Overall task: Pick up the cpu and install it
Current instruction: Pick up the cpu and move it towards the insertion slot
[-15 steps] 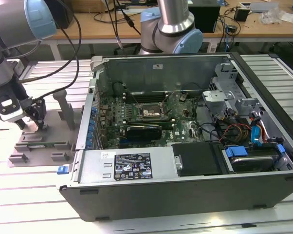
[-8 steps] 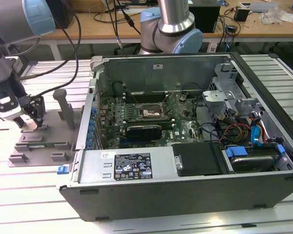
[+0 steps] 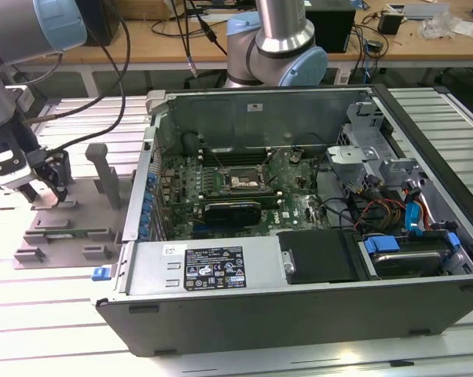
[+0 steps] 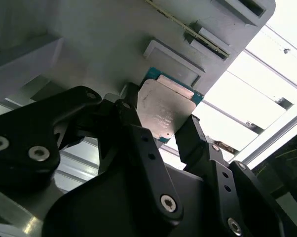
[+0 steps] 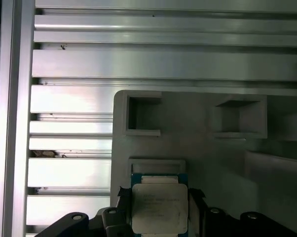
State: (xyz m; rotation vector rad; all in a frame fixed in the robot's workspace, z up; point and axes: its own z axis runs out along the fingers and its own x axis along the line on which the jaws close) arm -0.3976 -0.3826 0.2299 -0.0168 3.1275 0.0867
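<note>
Exterior view showed the black claw [image 3: 52, 187] at the exterior view's left, over a matte grey tray [image 3: 44, 224] on the ribbed aluminium worktop [image 3: 32, 314], well apart from the open case [image 3: 299, 302]. In both wrist views it pinched the square, silver-topped cpu [image 4: 163, 106] [image 5: 158, 210] by opposite edges, over the tray.

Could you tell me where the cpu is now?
The cpu sits in the gripper at the grey tray, on the exterior view's left, beside the computer case.
</note>
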